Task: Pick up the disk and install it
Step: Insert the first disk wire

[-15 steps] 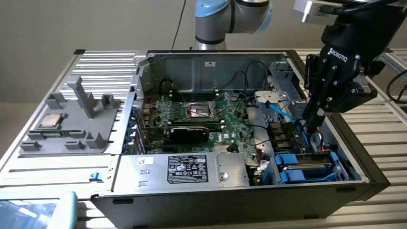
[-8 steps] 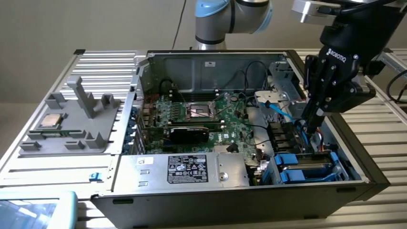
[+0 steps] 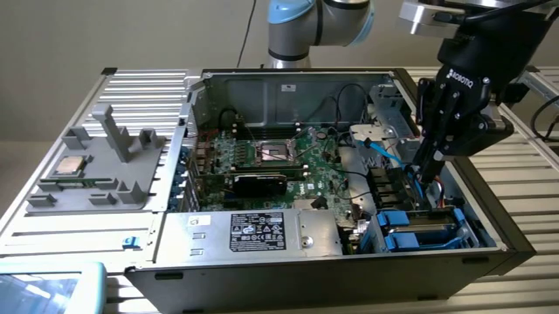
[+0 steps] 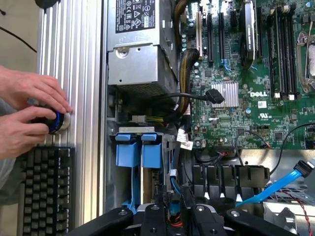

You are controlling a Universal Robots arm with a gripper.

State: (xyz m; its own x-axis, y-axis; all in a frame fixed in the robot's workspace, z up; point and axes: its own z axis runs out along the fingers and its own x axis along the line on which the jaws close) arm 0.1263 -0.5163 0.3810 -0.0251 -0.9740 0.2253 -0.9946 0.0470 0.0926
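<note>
Nearest in the exterior view, a boxy silver power supply (image 3: pixel 262 232) with a black label fills the front of the open computer case (image 3: pixel 288 278). Beside it on that view's right, the disk (image 3: pixel 428 230), flat grey metal framed in glossy blue plastic, sits in its bay in the case's near right corner. Just above it hangs the black claw (image 3: pixel 425 178), fingers nearly together, grasping nothing visible. Farther back lies the green motherboard (image 3: pixel 284 163), densely studded. In the wrist view, two hands (image 4: pixel 27 115) grip a round knob on the ribbed aluminium table (image 4: pixel 74 73).
</note>
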